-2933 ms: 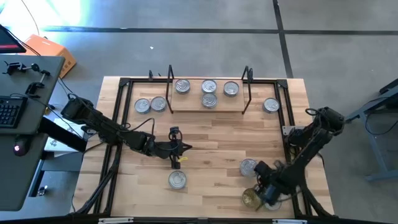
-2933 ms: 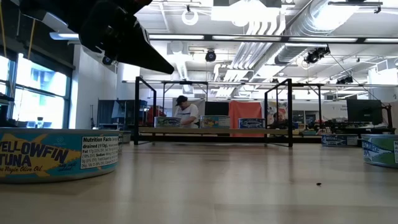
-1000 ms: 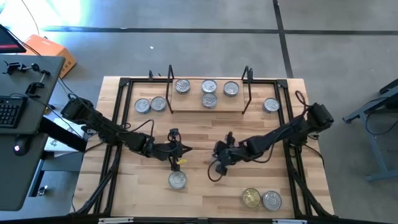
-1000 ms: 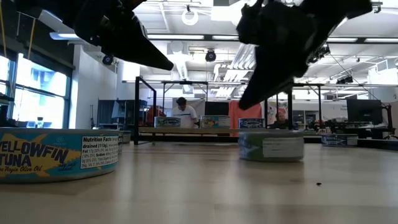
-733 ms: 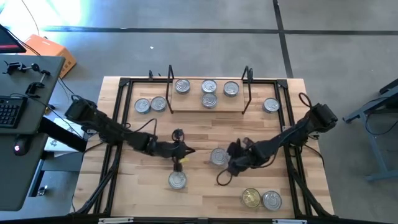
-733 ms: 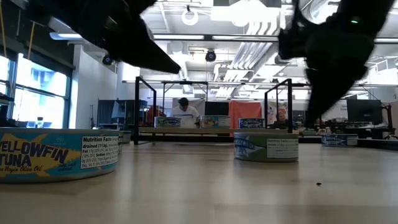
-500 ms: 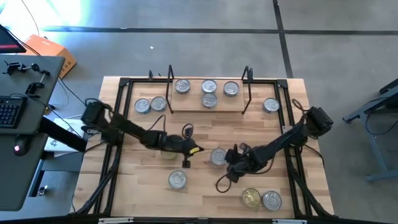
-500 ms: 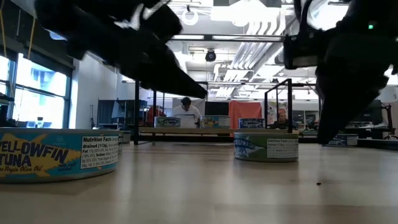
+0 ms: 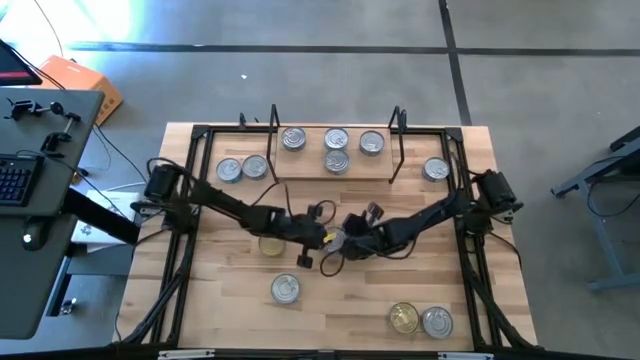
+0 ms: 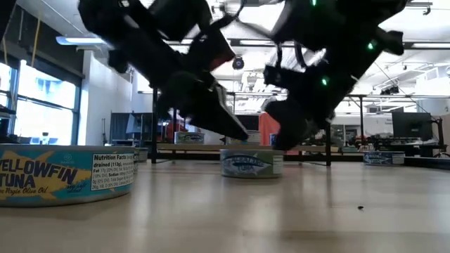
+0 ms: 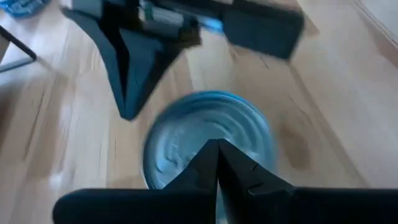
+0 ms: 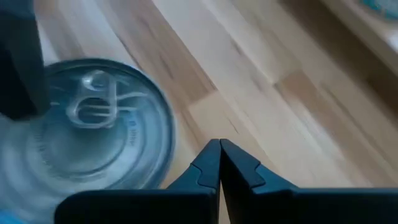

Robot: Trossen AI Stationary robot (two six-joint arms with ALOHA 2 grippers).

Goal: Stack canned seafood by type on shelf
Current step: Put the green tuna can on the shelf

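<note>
Both pincers (image 9: 327, 240) (closed) beside can (image 10: 251, 163)

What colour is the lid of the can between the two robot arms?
Shiny silver, with a ring pull. The can shows best in the right wrist view.

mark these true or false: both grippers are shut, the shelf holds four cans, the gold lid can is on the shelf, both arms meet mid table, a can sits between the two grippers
1. Both grippers are shut. True: the left gripper and the right gripper each show fingertips pressed together.
2. The shelf holds four cans. True.
3. The gold lid can is on the shelf. False: it lies at the table's front, beside a silver can.
4. Both arms meet mid table. True.
5. A can sits between the two grippers. True: the centre can.
</note>
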